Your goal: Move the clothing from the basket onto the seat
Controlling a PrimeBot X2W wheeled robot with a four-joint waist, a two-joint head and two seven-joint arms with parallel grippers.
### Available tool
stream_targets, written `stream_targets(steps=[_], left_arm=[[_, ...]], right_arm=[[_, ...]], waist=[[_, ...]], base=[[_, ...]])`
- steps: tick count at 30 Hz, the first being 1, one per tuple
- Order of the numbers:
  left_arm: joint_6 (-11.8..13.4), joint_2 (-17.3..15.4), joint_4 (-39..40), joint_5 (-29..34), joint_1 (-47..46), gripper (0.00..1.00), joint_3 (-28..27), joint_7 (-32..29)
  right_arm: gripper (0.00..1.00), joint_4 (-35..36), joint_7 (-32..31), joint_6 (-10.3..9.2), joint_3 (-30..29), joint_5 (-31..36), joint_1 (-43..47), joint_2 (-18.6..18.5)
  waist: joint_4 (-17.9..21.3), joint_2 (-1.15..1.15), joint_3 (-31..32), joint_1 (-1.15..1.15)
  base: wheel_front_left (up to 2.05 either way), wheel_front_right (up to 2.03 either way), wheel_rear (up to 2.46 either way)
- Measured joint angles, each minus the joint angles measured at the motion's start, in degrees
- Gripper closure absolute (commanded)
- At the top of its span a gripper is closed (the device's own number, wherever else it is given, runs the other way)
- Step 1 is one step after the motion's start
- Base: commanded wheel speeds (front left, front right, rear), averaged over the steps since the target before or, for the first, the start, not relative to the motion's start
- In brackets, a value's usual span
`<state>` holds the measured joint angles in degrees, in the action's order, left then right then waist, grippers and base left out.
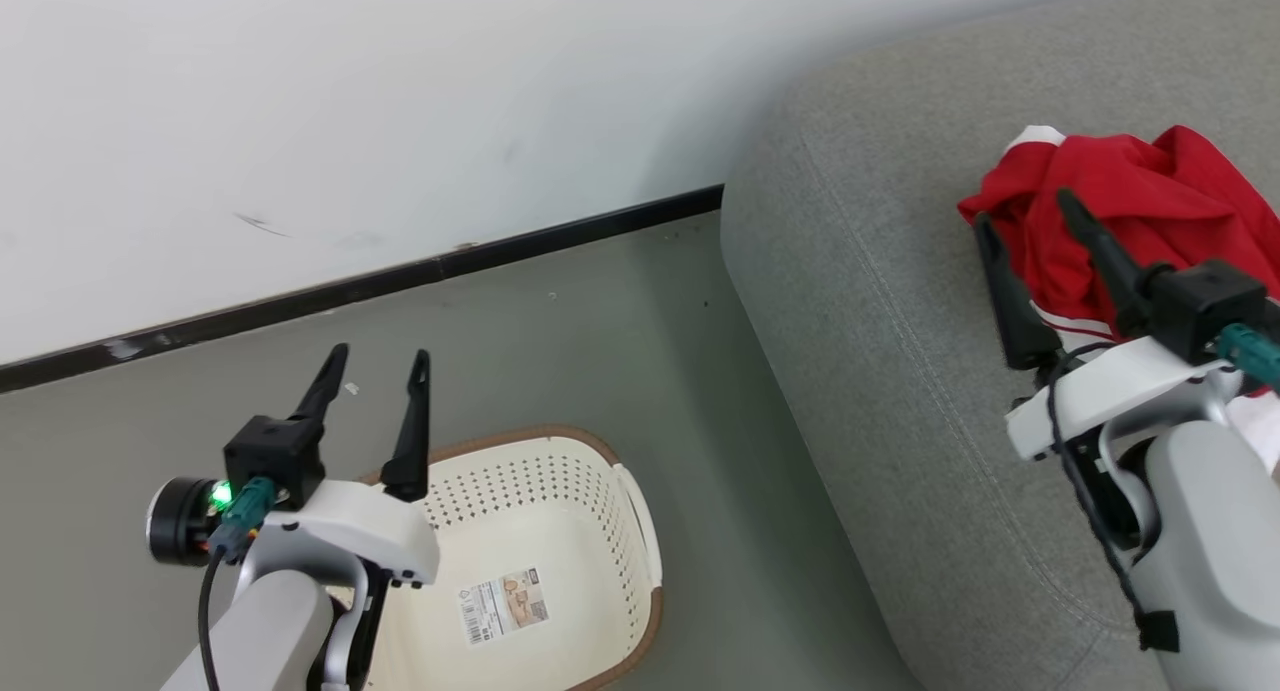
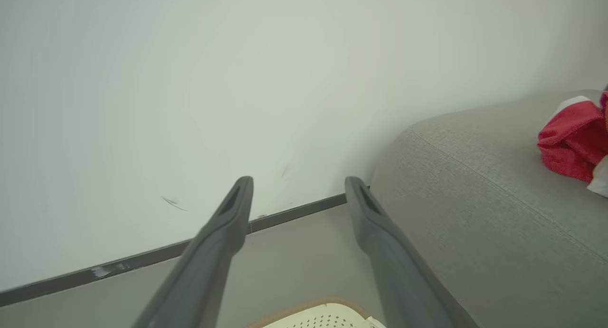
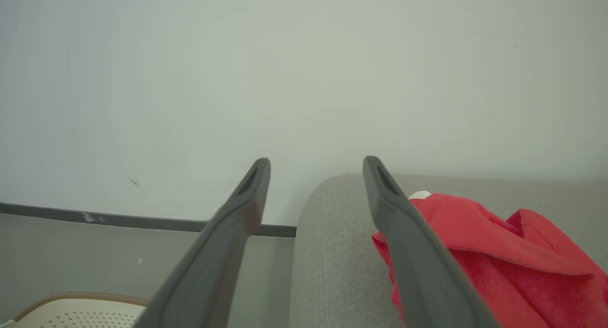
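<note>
Left pincer, right pincer: wide, empty

Basket on floor, left of seat; label in its bottom. Clothing on seat, right side. Wall behind both. Right gripper at clothing's left edge, maybe touching; left gripper over basket's left side.
</note>
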<state>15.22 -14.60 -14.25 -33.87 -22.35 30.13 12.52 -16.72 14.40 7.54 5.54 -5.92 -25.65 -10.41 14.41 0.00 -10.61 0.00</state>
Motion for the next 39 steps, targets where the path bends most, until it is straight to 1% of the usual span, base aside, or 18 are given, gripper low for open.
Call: stream_targets(steps=[7,11,18,24,34,39], left_arm=[[2.79,-1.48,0.16,-0.01,3.58,0.00,-3.39,1.04],[3.81,-2.24,0.32,-0.01,5.45,0.00,-4.98,1.26],[3.88,-3.60,0.54,-0.92,8.29,0.00,-6.26,1.44],[3.54,-3.54,0.49,-2.49,11.18,0.00,-6.20,1.44],[3.50,-2.97,0.51,-3.43,13.09,0.00,-6.93,1.46],[2.76,-1.88,0.66,-3.77,14.07,0.00,-6.84,1.52]], right_arm=[[0.00,1.60,0.01,0.00,2.46,0.21,2.10,2.83],[0.00,1.67,0.01,0.00,2.66,1.32,3.92,3.76],[0.00,2.07,0.01,0.00,3.28,2.18,7.45,5.58],[0.00,2.38,0.01,0.00,2.33,2.48,10.71,6.35],[0.00,3.53,0.01,0.00,-0.71,2.64,16.38,7.10],[0.00,3.81,0.01,0.00,-0.98,3.01,19.14,7.37]], waist=[[-2.71,0.00,1.72,0.00],[-4.28,0.00,2.75,0.00],[-6.91,0.00,4.75,0.00],[-8.83,0.00,6.58,0.00],[-11.19,0.00,9.56,0.00],[-11.87,0.00,10.90,0.00]], base=[[0.00,0.00,0.00],[0.00,0.00,0.00],[0.00,0.00,0.00],[0.00,0.00,0.00],[0.00,0.00,0.00],[0.00,0.00,0.00]])
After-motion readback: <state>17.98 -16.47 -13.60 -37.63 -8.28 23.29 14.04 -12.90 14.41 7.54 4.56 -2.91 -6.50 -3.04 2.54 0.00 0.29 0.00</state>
